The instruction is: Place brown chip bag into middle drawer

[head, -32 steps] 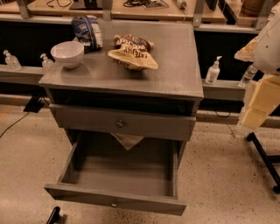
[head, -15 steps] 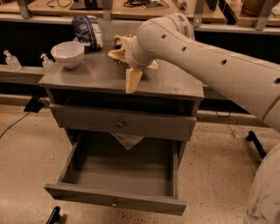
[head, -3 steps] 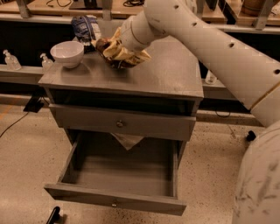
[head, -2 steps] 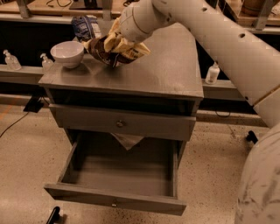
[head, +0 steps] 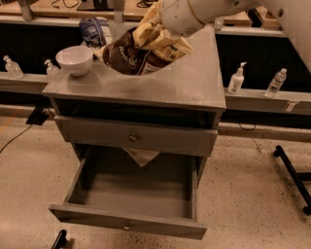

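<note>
The gripper [head: 159, 25] sits at the top of the view, over the back of the counter [head: 189, 85], and its fingers are clamped on the crumpled cream-tan upper end of the brown chip bag [head: 130, 56], mostly buried in the folds. The bag hangs tilted from that grip, its dark-brown face with white lettering turned down and to the left, clear of the grey surface, with a soft shadow beneath it. The white arm [head: 194, 12] runs from the gripper up and to the right, out of the view. Just left of the bag's lower end a white bowl [head: 74, 58] stands upright on the counter's left edge, and behind it, near the bag's upper left edge, stands a blue-and-white bag [head: 95, 30]. Below the counter the upper drawer [head: 97, 136] is closed, a round knob [head: 133, 138] centred on its front. A pale crumpled sheet [head: 142, 156] hangs down from under it. Beneath that the middle drawer [head: 136, 194] is pulled well out, its plain grey box open to view, a small knob [head: 127, 226] on its front panel. On the low ledge behind, two small clear bottles [head: 12, 67] stand to the left, and a pump bottle [head: 236, 79] and a water bottle [head: 276, 82] to the right. A black stand leg [head: 291, 170] lies on the speckled floor at right.
</note>
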Robot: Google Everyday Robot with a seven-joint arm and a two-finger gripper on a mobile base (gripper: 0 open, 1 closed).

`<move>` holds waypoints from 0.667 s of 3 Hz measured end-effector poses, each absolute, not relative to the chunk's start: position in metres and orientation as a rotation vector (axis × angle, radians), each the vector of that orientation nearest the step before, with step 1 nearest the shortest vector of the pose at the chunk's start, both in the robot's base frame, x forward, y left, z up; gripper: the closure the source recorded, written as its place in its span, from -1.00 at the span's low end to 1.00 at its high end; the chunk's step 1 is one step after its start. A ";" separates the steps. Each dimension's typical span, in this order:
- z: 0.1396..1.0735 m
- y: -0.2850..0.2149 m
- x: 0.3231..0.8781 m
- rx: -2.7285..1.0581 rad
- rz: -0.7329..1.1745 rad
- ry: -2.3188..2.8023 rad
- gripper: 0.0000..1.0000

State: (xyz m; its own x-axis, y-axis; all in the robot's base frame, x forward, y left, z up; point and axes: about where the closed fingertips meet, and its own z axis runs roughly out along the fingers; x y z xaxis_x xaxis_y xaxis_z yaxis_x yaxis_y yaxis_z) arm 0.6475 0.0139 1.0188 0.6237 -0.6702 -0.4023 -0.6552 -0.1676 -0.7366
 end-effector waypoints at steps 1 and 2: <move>1.015 0.007 0.601 -1.730 0.146 1.027 1.00; 1.025 -0.002 0.595 -1.690 0.164 1.041 1.00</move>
State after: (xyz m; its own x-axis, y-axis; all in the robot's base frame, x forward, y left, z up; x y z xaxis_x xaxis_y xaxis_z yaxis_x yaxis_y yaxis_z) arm 0.5949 -0.0018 1.0248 0.6054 -0.5496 -0.5757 -0.7001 -0.0235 -0.7137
